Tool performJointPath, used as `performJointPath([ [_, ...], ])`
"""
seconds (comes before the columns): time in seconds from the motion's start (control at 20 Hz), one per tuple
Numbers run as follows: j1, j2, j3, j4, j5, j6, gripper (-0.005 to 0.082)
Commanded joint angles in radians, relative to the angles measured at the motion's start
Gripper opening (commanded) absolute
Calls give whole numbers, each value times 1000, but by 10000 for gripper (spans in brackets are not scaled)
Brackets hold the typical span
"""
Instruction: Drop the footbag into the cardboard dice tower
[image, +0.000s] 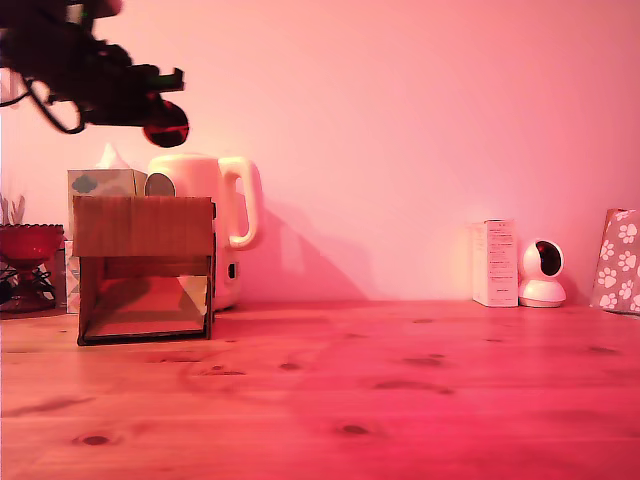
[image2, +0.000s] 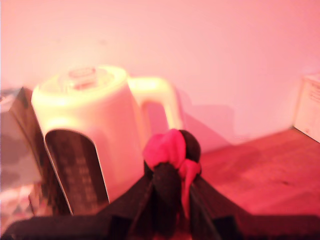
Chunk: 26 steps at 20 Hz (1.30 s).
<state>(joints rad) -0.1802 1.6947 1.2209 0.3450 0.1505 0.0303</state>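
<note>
Footbag (image: 166, 124) in the claw (image: 160, 118), seen high above the cardboard dice tower (image: 145, 268). You hold the red-and-black ball pinched between the closed fingers (image2: 165, 195), its panels bulging out past the tips in the wrist view. Take the tower as your landmark: in the exterior view the ball hangs well above its top edge and over the half of that edge toward the view's right, with clear air between ball and cardboard. The arm reaches in from above the tower's other side, so the claw points across the tower toward the white kettle (image: 215, 215) standing just behind it. The exterior view gives no depth, so you cannot tell whether the ball sits over the tower's open top or behind it, over the kettle; the wrist view shows the kettle close ahead, not the tower's mouth. The release likely turns on settling that front-to-back alignment with the tower on the counter (image: 400, 390).
</note>
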Motion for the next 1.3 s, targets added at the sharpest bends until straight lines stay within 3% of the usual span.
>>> performJointPath([
  [0.0, 8, 51, 32, -36, -2, 7, 76],
  [0.3, 28, 99, 95, -99, -1, 8, 81],
  [0.35, 30, 99, 95, -98, 3, 10, 121],
  [0.4, 31, 99, 96, -99, 12, 19, 234],
  [0.5, 30, 99, 96, -100, 24, 27, 598],
  [0.55, 30, 99, 96, -101, 24, 27, 713],
  [0.6, 30, 99, 96, -98, 24, 28, 747],
  [0.9, 29, 81, 97, -125, 25, 32, 742],
  [1.0, 21, 58, 97, -187, 25, 31, 679],
  [1.05, 17, 43, 97, -233, 25, 31, 594],
  [1.1, 13, 27, 97, -276, 25, 31, 452],
  [1.2, 3, -8, 97, -359, 37, 31, 11],
  [1.25, 0, -20, 97, -386, 62, 30, 8],
])
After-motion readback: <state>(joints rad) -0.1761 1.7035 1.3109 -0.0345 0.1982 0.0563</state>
